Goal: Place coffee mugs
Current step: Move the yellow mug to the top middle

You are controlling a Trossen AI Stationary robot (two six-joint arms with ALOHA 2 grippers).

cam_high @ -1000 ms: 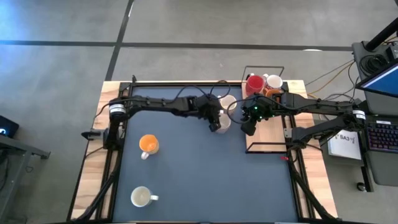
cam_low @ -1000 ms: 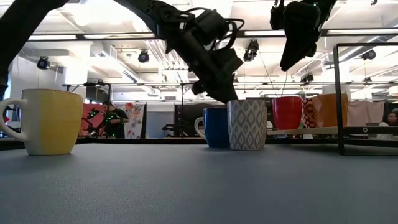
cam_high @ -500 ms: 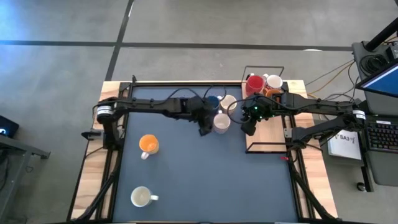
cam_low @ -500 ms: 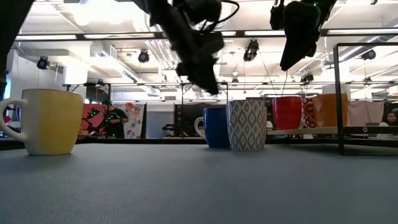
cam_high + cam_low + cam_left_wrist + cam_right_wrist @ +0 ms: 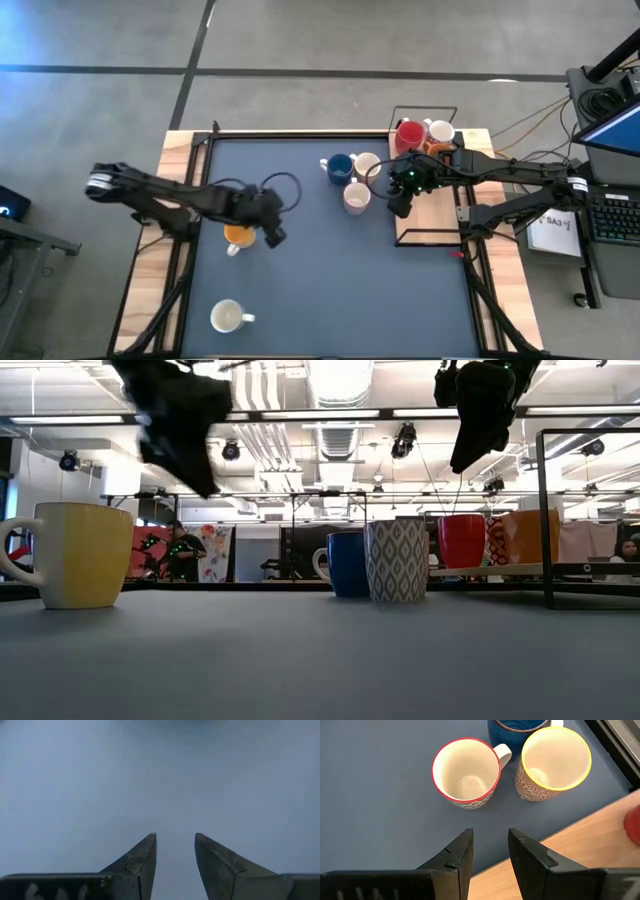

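1. Mug count first: we can see eight in total from above. Three sit in a tight cluster on the dark mat: a blue mug (image 5: 339, 167), a yellow-rimmed patterned mug (image 5: 367, 165) right beside it, and a red-rimmed patterned mug (image 5: 355, 199) just in front of those two.
2. Out on the left side of the mat there's an orange mug (image 5: 238, 233), and well apart from it, near the front edge, a cream mug (image 5: 227, 317).
3. The other three are bunched in the wire-framed wooden tray (image 5: 428, 225) on the right: a red mug (image 5: 409, 135), a white mug (image 5: 440, 131), and a second orange mug (image 5: 436, 149) mostly hidden under the arm.
4. The left gripper (image 5: 272, 232) hangs over the mat just beside the orange mug on the left. Its wrist camera shows the two fingers a small gap apart with nothing but bare mat between them, so it's holding nothing.
5. The right gripper (image 5: 400, 205) hovers at the tray's inner edge, near the cluster of three. Fingers are slightly parted there too, nothing gripped.
6. Writing: there's a white paper (image 5: 556, 232) on the right with something like "SA3" on it. We can't read anything on the mugs themselves.
7. In the low view a person (image 5: 183, 552) shows far back in the room.
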